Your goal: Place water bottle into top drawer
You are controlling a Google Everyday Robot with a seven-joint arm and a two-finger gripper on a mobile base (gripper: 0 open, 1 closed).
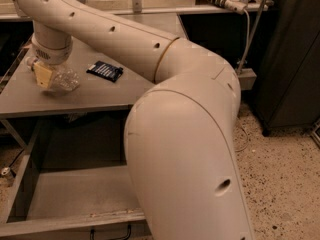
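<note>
The water bottle (66,79), clear and crinkled, lies on the grey countertop (90,96) at the left. My gripper (44,76), with its yellowish tip, hangs from the wrist at a slant onto the bottle's left end and touches it. The top drawer (75,194) is pulled open below the counter, its flat grey bottom bare, and its dark handle (110,231) shows at the lower edge. My big white arm covers the drawer's right part.
A dark blue packet (105,71) lies on the counter right of the bottle. A dark cabinet (290,59) stands at the right on speckled floor. A small can (6,172) sits on the floor left of the drawer.
</note>
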